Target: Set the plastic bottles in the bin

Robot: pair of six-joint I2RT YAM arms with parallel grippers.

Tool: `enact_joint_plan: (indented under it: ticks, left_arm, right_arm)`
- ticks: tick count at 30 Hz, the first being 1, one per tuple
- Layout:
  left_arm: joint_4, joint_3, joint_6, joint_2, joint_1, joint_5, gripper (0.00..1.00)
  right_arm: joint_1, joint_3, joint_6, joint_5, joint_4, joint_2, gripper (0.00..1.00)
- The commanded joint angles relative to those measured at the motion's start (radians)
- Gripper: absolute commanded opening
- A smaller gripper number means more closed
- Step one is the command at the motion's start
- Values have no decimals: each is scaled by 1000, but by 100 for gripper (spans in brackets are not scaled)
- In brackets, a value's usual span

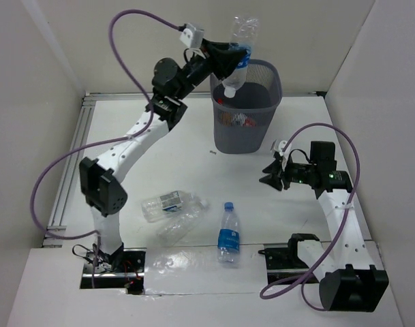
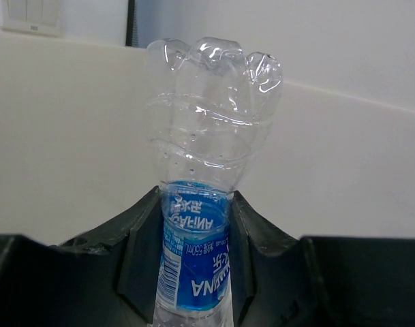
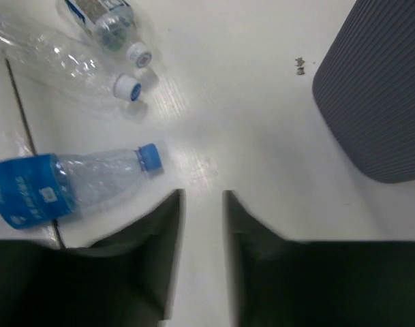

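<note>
My left gripper [image 1: 227, 60] is shut on a clear plastic bottle [image 1: 240, 48] with a blue label, held cap-down just over the rim of the dark mesh bin [image 1: 247, 136]. In the left wrist view the bottle [image 2: 207, 150] stands between the black fingers [image 2: 142, 252] of the gripper [image 2: 195, 235], its crumpled base pointing away. Three more bottles lie on the table: one with a white-blue label [image 1: 163, 203], an unlabelled one [image 1: 182, 222], and one with a blue cap [image 1: 227, 234]. My right gripper [image 1: 270, 174] hovers right of them, slightly open and empty [image 3: 204, 199].
Something red [image 1: 242, 120] shows inside the bin. In the right wrist view the blue-labelled bottle [image 3: 64, 189] lies left of the fingers, two others [image 3: 71, 65] farther off, and the bin wall [image 3: 377, 88] at the upper right. White walls enclose the table.
</note>
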Motion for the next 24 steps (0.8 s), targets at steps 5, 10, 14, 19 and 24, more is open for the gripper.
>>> enact_joint_plan:
  ticks: [5,10,14,19,24]
  left_arm:
    - [60,182,12,219,-30,-190,64]
    - [-37,314,37,275,-30,-196,82]
    - [-107,331,48,237,-30,-173,90]
    - [-225,8,123,-12,-21,-152,98]
    - [-518,-420,132,-467,-21,-312,98]
  right_arm:
    - [67,1,-101,1,-122,-17,91]
    - [118,-48,-317,-23,-219,12,100]
    - [155,-129,-679,-52,-247,-9,100]
    - [254,-163,-1090,1,-210,79,100]
    - [366,-120,-1282,81,-187,212,100]
